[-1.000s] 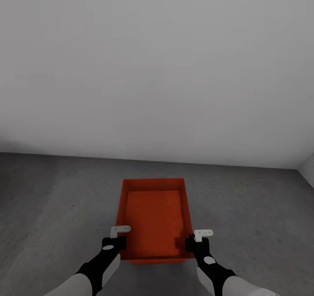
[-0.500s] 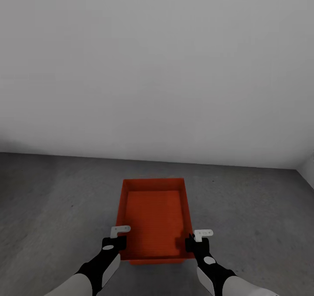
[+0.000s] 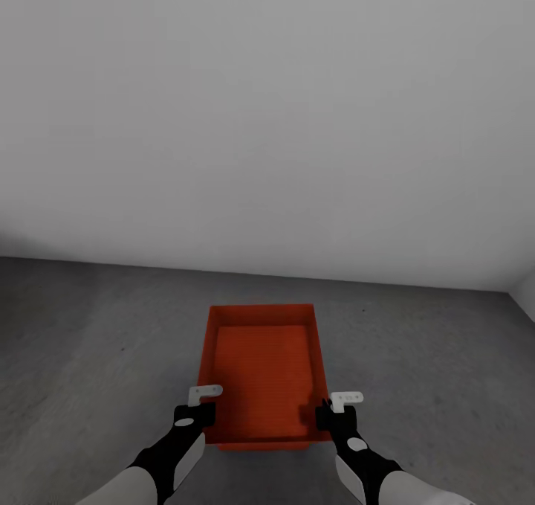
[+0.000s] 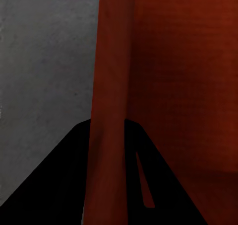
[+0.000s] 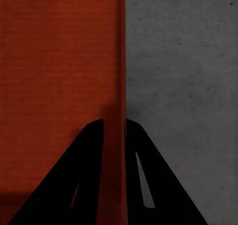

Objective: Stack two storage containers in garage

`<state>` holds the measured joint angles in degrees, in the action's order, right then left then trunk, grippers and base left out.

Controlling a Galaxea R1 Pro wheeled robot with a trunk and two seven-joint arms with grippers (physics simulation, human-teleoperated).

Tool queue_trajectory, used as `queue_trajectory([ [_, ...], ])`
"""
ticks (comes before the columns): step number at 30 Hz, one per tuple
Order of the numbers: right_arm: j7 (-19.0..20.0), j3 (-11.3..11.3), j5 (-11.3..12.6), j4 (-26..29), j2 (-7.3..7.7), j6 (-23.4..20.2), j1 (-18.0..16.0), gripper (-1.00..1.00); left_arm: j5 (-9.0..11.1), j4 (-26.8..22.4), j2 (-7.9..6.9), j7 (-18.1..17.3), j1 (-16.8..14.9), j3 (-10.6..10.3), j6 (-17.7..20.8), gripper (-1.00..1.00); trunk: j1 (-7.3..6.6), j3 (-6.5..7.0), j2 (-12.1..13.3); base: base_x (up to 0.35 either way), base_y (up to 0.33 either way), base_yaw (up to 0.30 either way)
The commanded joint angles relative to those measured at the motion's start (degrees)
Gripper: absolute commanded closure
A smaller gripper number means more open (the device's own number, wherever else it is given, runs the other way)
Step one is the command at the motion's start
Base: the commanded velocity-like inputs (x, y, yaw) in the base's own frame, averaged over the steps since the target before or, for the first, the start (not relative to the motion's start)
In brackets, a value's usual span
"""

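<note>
An empty storage container (image 3: 264, 375) is seen over the concrete floor (image 3: 89, 341), long axis pointing away toward the wall. Its side walls are gripped by the left end effector (image 3: 199, 404) and right end effector (image 3: 336, 408).

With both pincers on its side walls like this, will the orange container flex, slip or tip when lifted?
Probably stiff: the orange container has straight, undeformed walls where the left pincer and right pincer clamp them. Likely light, being open and empty. Both grips sit near its near end, so the far end may sag; the thin smooth walls could slip.
</note>
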<state>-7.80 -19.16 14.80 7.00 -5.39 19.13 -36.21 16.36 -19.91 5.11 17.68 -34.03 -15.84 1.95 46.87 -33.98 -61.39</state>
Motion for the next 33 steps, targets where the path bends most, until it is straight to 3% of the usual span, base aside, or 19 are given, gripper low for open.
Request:
queue_trajectory([
  [1,0.1,0.6,0.7,-0.8,0.56,0.2,0.0,1.0,-0.5,-0.3,-0.28,0.6,-0.1,2.8,0.3,1.0,0.0,-0.05,0.0,0.0,-0.006,0.106],
  [29,0.1,0.6,0.7,-0.8,0.56,0.2,0.0,1.0,-0.5,-0.3,-0.28,0.6,-0.1,2.8,0.3,1.0,0.0,-0.05,0.0,0.0,0.0,0.007],
  [33,0.1,0.6,0.7,-0.8,0.56,0.2,0.0,1.0,-0.5,-0.3,-0.28,0.6,-0.1,2.8,0.3,1.0,0.88,-0.76,-1.6,0.0,0.0,0.0],
])
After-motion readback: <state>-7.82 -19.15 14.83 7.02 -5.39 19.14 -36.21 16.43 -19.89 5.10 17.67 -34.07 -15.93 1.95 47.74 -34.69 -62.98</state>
